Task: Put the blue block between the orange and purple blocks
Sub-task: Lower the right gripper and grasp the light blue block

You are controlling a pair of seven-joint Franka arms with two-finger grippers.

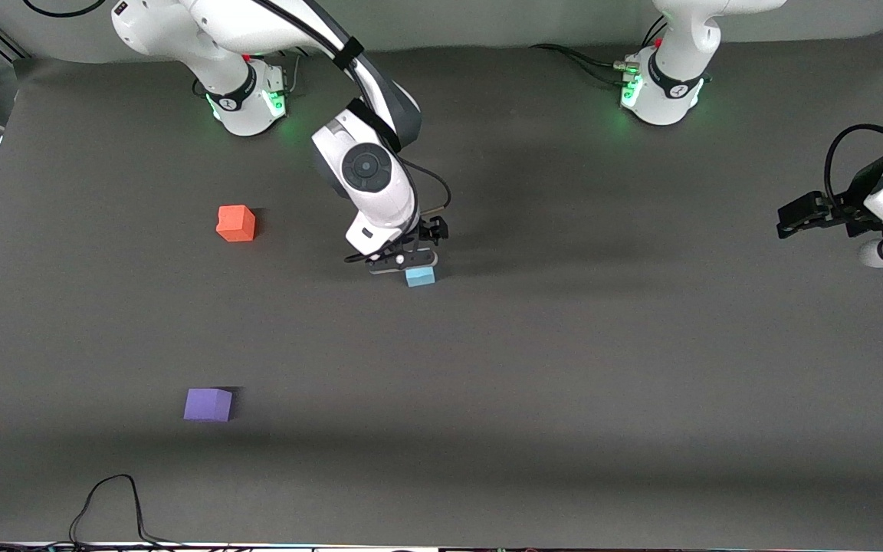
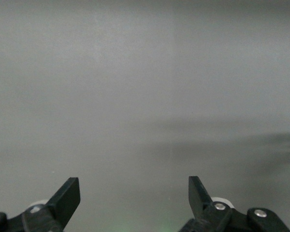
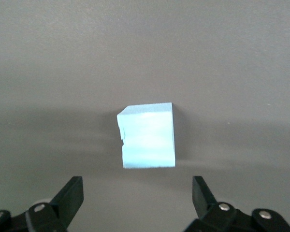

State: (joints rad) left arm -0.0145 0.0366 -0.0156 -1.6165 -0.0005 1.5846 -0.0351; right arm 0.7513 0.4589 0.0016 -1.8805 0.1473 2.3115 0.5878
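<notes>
The blue block point(image 1: 420, 277) is a light sky-blue cube near the table's middle. My right gripper point(image 1: 405, 263) hangs just above it, open. In the right wrist view the blue block point(image 3: 147, 136) lies just ahead of the open right gripper point(image 3: 137, 186), not between the fingers. The orange block point(image 1: 236, 223) sits toward the right arm's end of the table. The purple block point(image 1: 208, 404) lies nearer to the front camera than the orange one. My left gripper point(image 1: 790, 218) waits at the left arm's end of the table, open and empty point(image 2: 134, 186), over bare mat.
The dark grey mat point(image 1: 564, 368) covers the table. A black cable point(image 1: 108, 502) loops in at the front edge, nearer to the front camera than the purple block. The arm bases point(image 1: 250, 100) point(image 1: 660, 92) stand along the back edge.
</notes>
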